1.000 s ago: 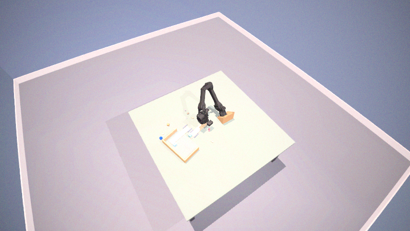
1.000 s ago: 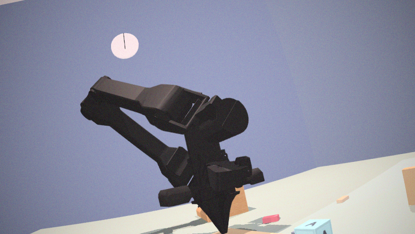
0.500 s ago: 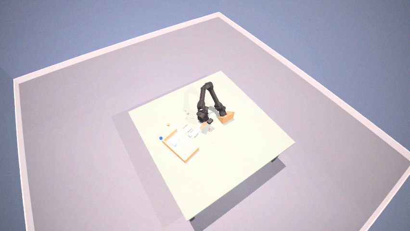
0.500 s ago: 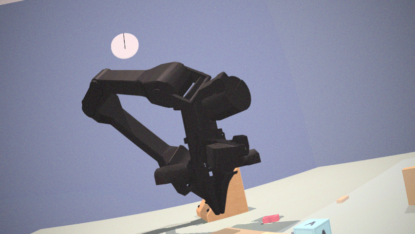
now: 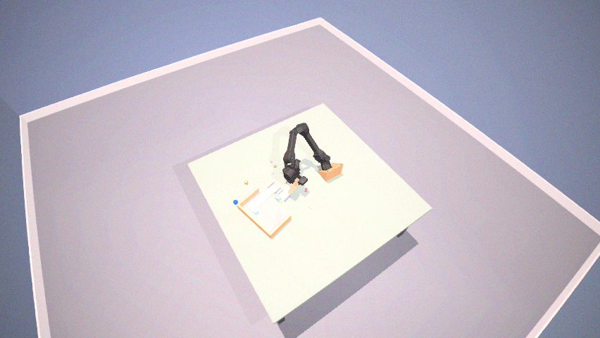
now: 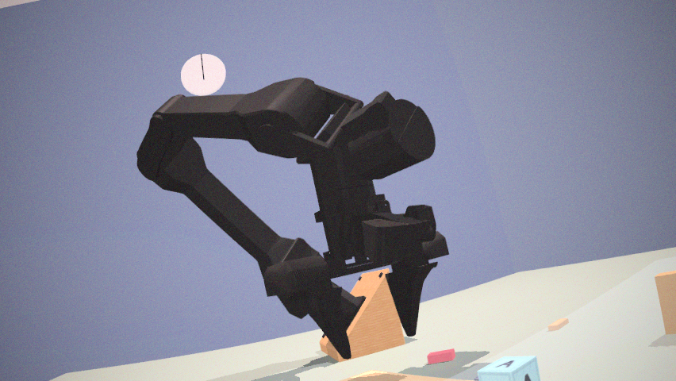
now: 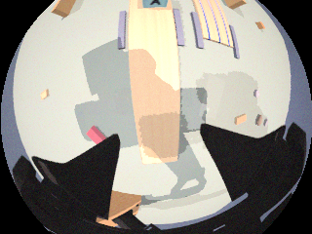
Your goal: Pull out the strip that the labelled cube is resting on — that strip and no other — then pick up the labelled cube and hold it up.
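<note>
The labelled cube point(image 5: 278, 198) point(image 6: 515, 370) point(image 7: 155, 2) is light blue with a black A. It rests on a plain pale wooden strip point(image 5: 293, 186) point(image 7: 155, 34) whose free end points toward the arm. Lavender rails point(image 7: 122, 30) point(image 7: 179, 28) flank this strip. A second strip point(image 7: 214, 24), with blue and purple lines, lies beside it to the right in the wrist view. My gripper point(image 6: 379, 345) point(image 7: 160, 135) is open and empty. Its fingers stand wide apart, above the free end of the plain strip, one to each side of it in the wrist view. The far part of the strip is cut off there.
A red block point(image 5: 305, 190) point(image 6: 440, 355) point(image 7: 96, 135) lies beside the plain strip. An orange wooden wedge point(image 5: 332, 172) point(image 6: 378, 326) stands at the arm's base. An orange-walled tray point(image 5: 281, 227), a blue ball point(image 5: 235, 202) and several small bits are on the table point(image 5: 356, 218).
</note>
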`<state>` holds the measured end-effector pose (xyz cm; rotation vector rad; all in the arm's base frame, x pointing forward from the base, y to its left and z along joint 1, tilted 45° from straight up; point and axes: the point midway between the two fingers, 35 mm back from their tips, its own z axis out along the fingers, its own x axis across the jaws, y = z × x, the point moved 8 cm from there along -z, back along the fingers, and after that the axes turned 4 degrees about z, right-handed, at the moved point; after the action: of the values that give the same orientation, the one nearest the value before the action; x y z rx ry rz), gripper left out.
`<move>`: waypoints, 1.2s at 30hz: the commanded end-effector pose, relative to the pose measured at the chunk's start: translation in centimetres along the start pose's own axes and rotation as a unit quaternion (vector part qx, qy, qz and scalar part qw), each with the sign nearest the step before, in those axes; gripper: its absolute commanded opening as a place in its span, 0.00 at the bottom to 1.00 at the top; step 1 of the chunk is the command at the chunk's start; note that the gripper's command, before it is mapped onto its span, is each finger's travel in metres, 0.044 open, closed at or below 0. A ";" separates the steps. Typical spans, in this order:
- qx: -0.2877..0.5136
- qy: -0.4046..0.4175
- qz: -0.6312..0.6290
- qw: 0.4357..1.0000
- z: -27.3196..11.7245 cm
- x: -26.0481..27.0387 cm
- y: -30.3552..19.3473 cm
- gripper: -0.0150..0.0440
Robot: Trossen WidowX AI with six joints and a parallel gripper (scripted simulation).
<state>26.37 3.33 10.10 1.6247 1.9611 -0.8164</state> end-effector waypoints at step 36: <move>-0.005 -0.001 0.001 1.000 -1.5 0.3 12.5 1.00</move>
<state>37.42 5.96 8.99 1.6253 1.9589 -0.8099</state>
